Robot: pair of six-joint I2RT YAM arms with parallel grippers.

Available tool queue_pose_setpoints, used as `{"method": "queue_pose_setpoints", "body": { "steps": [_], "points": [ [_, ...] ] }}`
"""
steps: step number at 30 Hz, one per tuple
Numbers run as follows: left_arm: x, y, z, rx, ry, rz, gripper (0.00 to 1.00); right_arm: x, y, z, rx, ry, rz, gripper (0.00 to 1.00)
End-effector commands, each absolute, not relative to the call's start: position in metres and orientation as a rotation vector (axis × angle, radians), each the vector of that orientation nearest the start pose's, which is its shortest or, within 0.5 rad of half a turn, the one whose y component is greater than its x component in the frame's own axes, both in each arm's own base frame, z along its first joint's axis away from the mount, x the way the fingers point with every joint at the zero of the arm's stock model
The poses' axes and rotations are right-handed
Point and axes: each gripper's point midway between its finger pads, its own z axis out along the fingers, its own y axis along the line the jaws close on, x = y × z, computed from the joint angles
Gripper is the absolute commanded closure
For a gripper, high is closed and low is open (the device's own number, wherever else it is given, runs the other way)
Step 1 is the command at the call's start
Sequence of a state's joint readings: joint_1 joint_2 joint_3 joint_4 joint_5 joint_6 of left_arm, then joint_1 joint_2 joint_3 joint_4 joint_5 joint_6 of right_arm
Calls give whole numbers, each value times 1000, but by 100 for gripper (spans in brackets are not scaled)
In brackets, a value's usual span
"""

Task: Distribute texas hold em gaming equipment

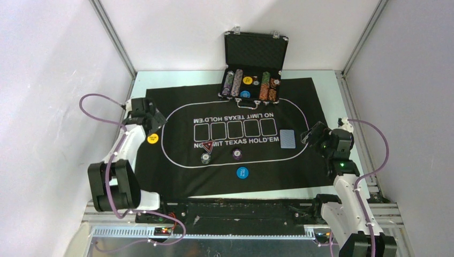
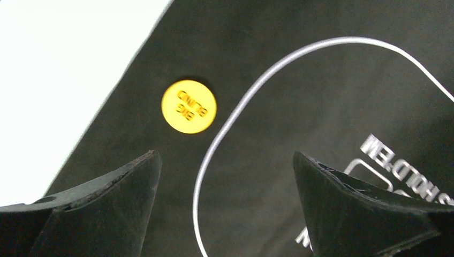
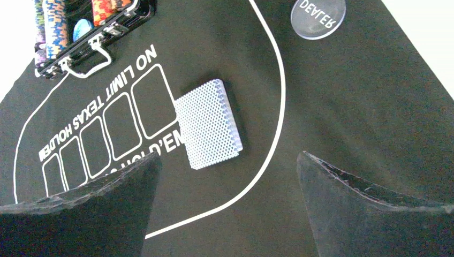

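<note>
While nothing is held, we reckon such markers denote seats.
Past our spread left gripper [image 2: 225,160] lies the yellow big-blind button [image 2: 189,106]; past the spread right gripper [image 3: 229,158], the card deck [image 3: 209,124], then the dealer button [image 3: 318,17].

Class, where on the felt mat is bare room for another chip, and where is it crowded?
Bare: the five printed boxes; the mat in its near corners either side of the blue button. Crowded: beside the case and the two chips.
</note>
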State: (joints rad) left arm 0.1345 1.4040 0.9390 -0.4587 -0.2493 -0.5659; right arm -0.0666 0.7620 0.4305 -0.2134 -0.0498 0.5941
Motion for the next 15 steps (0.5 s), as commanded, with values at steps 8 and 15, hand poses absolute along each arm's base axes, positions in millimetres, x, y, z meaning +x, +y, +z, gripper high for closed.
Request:
{"method": "queue_pose_setpoints", "body": {
  "steps": [8, 15],
  "points": [
    [363, -26, 151, -568, 2189, -216, 0, 289, 43, 127, 500, 2062, 503, 0],
    [360, -40, 157, -475, 2149, -299, 0, 298, 66, 146, 393, 2086, 427, 0]
  ]
}}
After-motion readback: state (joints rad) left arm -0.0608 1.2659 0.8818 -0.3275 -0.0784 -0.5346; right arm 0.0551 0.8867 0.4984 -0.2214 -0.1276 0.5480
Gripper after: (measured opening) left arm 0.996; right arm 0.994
